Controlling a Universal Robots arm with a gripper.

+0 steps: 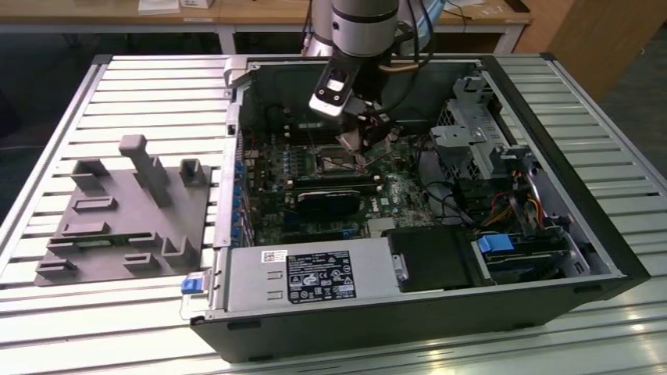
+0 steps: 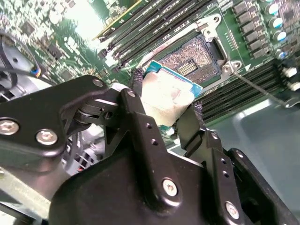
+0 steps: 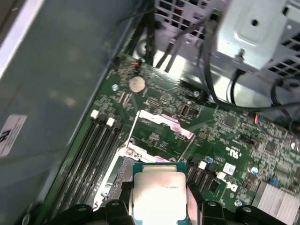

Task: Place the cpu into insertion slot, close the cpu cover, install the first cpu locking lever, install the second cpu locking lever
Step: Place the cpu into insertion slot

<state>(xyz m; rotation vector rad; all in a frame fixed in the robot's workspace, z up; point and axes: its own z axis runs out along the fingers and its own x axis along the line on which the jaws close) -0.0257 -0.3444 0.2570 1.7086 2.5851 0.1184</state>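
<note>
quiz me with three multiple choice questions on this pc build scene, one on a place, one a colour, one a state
1. The insertion slot is: A empty, B filled, C covered.
2. The cpu is: A in the insertion slot, B in the claw, C on the floor.
3. The cpu's top is: A red, B black, C silvery.
Answers: 1 A, its contacts lie bare; 2 B, the claw clamps its sides; 3 C, it shines silver-grey.
</note>
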